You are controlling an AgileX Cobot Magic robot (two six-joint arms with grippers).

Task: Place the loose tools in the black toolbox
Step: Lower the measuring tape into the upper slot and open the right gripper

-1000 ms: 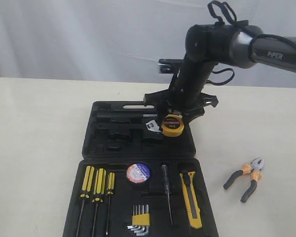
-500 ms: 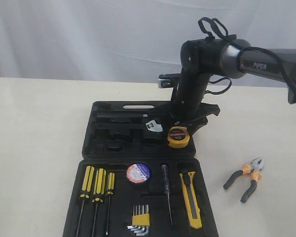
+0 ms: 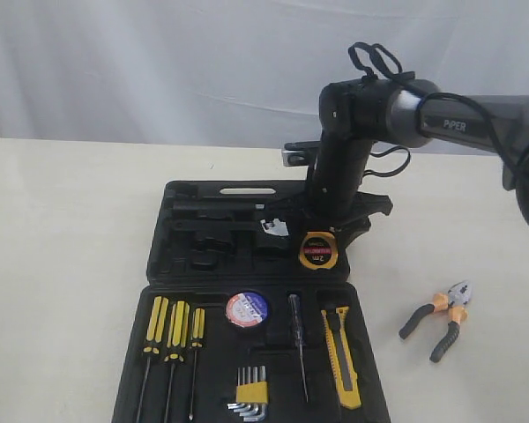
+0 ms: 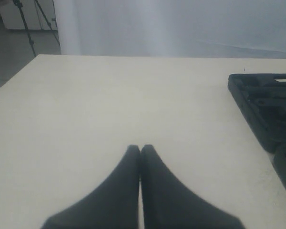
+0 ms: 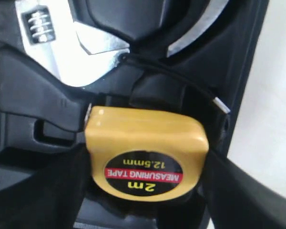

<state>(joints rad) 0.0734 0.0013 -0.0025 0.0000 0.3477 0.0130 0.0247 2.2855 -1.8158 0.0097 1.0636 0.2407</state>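
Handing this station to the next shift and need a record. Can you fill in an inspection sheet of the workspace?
Surface: beige table, no spills seen.
Job's things: black toolbox open flat; blue tape roll and utility knife seated in its screwdriver half; pliers loose on the table beside it; yellow tape measure at a corner of the handle half.
Clutter: nothing seen loose; screwdrivers and hex key set sit in the case.
Grippers: right gripper with fingers on both sides of the tape measure, apparently gripping; left gripper shut over bare table.
Cables: black loops on the right arm.
Surroundings: white curtain behind; tripod beyond the table's edge.
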